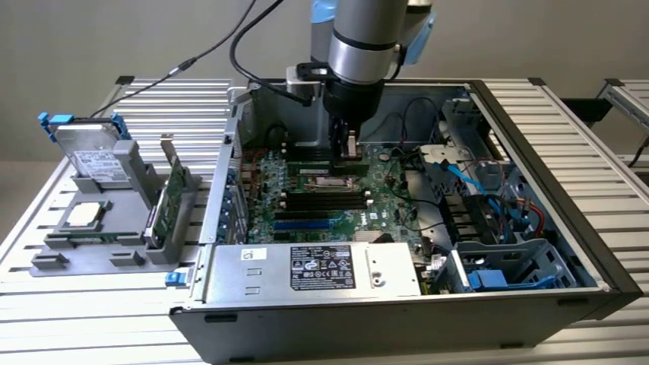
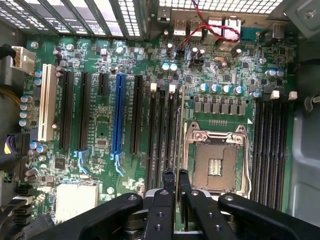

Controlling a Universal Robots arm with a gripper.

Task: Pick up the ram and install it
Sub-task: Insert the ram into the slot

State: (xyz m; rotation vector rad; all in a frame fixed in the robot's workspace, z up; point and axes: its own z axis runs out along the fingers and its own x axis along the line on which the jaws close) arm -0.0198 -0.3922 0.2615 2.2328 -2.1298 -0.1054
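1. My jaws are together, clamped on the ram. Both fingers pinch it, with only the board's thickness between them.
2. In the wrist view the ram is edge-on, a thin strip running lengthwise along the black memory slots, on the side nearest the CPU socket.
3. I can't tell if the ram is seated in a slot or just above one.
4. In the exterior view my arm comes straight down into the open computer case. The jaws are low over the motherboard, toward the case's far wall.
5. The CPU socket shows a bare square centre inside a metal frame, just beside the ram.
6. A second bank of black slots sits on the socket's other side, well apart from the ram.
7. The motherboard also carries a blue slot and a white slot, both away from my fingers.
8. A power supply with a label on top lies along the case's near edge.
9. The case stands on the slatted counter.
10. On the counter, at the exterior view's left of the case, is a grey rack.
11. The rack holds a hard drive with blue tabs, standing upright, and a green expansion card on edge.
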